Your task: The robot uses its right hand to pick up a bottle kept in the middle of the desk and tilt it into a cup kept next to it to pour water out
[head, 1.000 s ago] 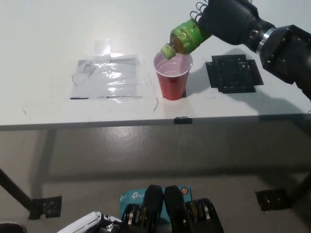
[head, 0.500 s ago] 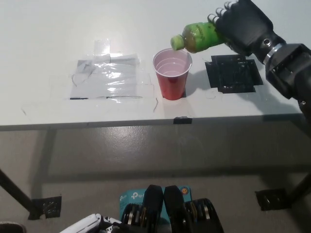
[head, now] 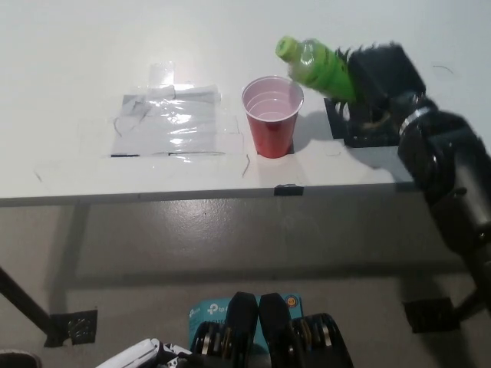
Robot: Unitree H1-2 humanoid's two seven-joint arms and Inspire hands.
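Observation:
In the head view my black right hand (head: pixel 378 77) is shut on a green bottle (head: pixel 318 67). The bottle leans with its green cap up and to the left, just right of and above the red cup (head: pixel 271 116). The cup stands upright on the white desk (head: pixel 77 61), its mouth open and pale inside. The bottle's neck is off to the side of the cup's rim, not over it. My white left hand (head: pixel 142 356) rests at the bottom left, below the desk; only part of it shows.
A patch of clear tape and plastic (head: pixel 169 123) lies left of the cup. A black tape square (head: pixel 368 126) sits under my right hand. The desk's front edge (head: pixel 230 195) runs across the middle, with grey floor below.
The bottle has swung up from its tipped pose over the cup, cap now raised. My right hand has moved right and down toward the black square.

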